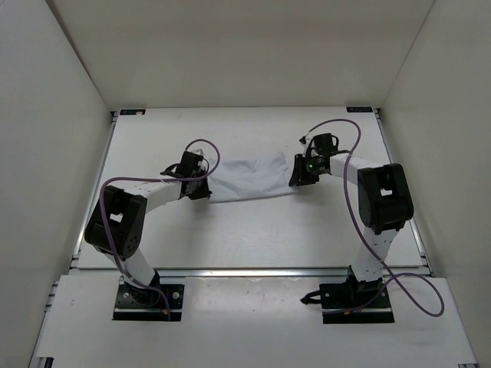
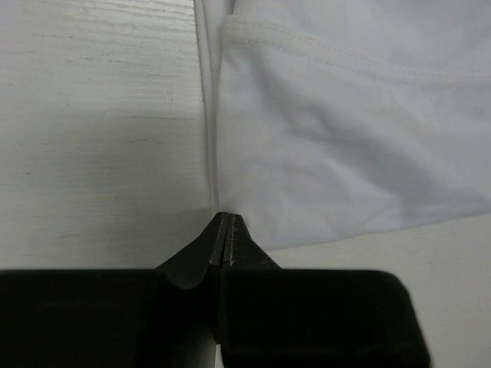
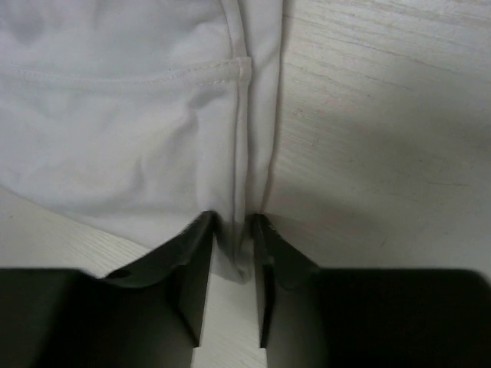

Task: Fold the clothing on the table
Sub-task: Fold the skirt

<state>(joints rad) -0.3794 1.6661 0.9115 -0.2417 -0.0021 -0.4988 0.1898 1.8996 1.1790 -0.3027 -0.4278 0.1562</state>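
The clothing [image 1: 249, 178] is a small white wrinkled garment spread on the table [image 1: 253, 238] between the two arms. My left gripper [image 1: 203, 188] sits at its left end. In the left wrist view the gripper [image 2: 224, 218] is shut, its tips pinching the near corner of the clothing [image 2: 345, 138]. My right gripper [image 1: 298, 175] is at the garment's right end. In the right wrist view its fingers [image 3: 234, 226] stand a narrow gap apart, with a seamed fold of the clothing [image 3: 115, 138] bunched between them and touching both.
White enclosure walls [image 1: 46, 115] rise on the left, back and right of the table. Metal rails [image 1: 253, 271] run along the table's near edge. Purple cables [image 1: 349, 199] loop off both arms.
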